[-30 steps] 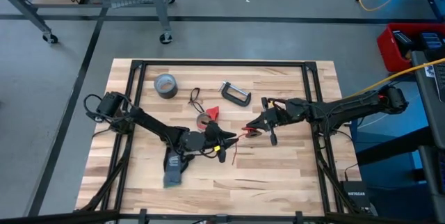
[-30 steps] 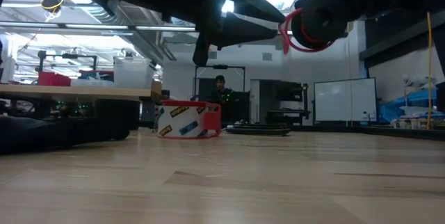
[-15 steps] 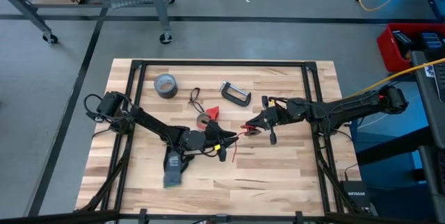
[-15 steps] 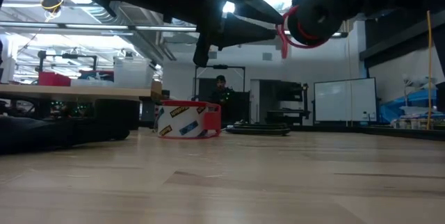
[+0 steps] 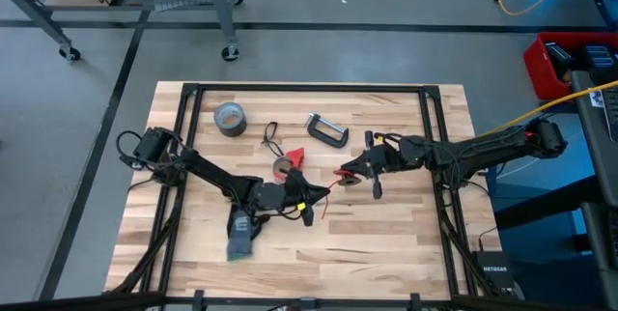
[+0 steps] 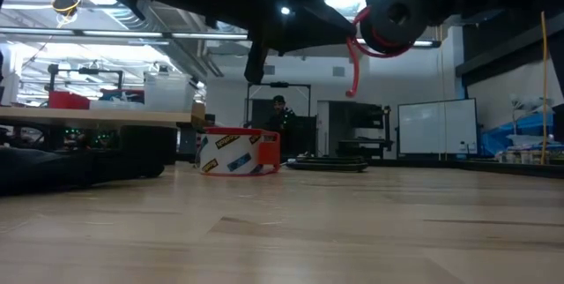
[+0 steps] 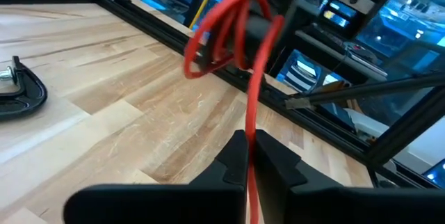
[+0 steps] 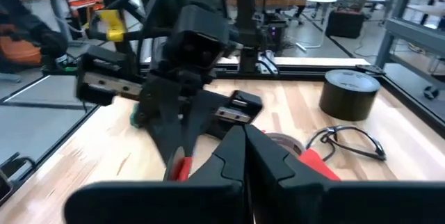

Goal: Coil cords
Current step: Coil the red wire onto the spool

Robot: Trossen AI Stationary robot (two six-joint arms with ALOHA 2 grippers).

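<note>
Left hand (image 7: 249,156) is pinching the thin red wire cord (image 7: 252,95) at worktop centre; right hand (image 5: 350,176), at its 3 o'clock, is gripping the coiled end. Mid-coiling, probably; next loop likely needs tension kept.

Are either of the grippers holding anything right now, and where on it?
Both hold the red cord. The left gripper is shut on its straight run below the coil; the right gripper holds the coiled end, above the table.

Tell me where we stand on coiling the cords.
Partly done: the red cord already has loops gathered at the right gripper, shut on it. In hand: the left gripper is shut on the cord's free run, both held above the table. Left: the black cord lies untouched near the duct tape roll.
</note>
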